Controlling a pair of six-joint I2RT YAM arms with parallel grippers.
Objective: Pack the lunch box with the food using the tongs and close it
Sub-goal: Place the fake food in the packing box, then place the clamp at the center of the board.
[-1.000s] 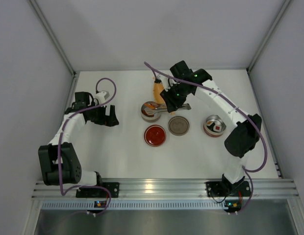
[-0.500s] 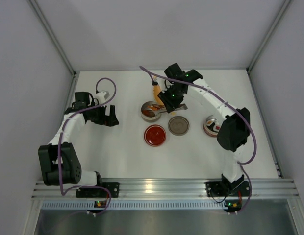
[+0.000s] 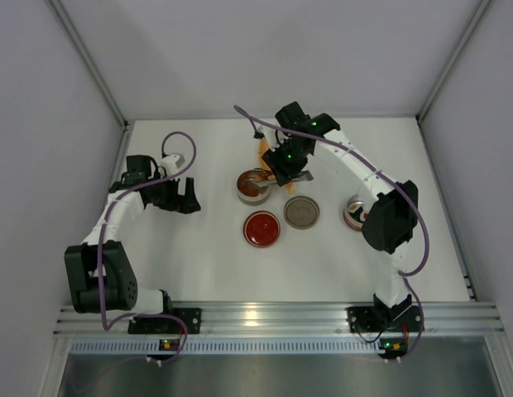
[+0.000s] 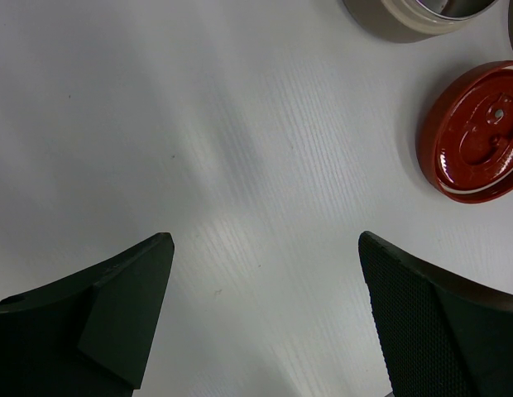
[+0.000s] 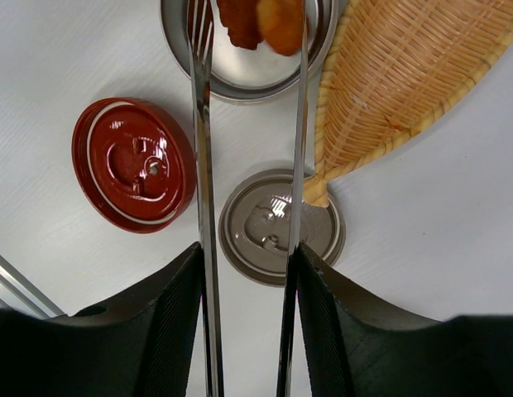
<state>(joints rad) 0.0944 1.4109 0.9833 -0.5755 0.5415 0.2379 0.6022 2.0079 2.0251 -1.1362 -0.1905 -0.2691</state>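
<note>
My right gripper point(image 5: 248, 252) is shut on the tongs point(image 5: 200, 149), one finger pressed on the outside of each silver arm. The arms stand apart and run out over the round steel lunch box point(image 5: 240, 87). Two orange-brown food lumps point(image 5: 258, 21) sit between the arms above its bowl; the tong tips are cut off by the frame edge. From above, the right gripper point(image 3: 283, 165) hangs just right of the lunch box point(image 3: 250, 190). My left gripper point(image 3: 189, 198) stands open over bare table at the left, nothing between its fingers point(image 4: 128, 298).
A red lid point(image 3: 262, 228) and a grey-brown lid point(image 3: 301, 212) lie in front of the lunch box. The woven orange leaf dish point(image 5: 405, 74) lies behind it, largely under the right arm. A second steel bowl point(image 3: 353, 212) sits at the right, partly covered by the right elbow.
My right gripper has carried the tongs left and slightly back over the lunch box. The right elbow swung left over the second bowl. The left arm has not moved.
</note>
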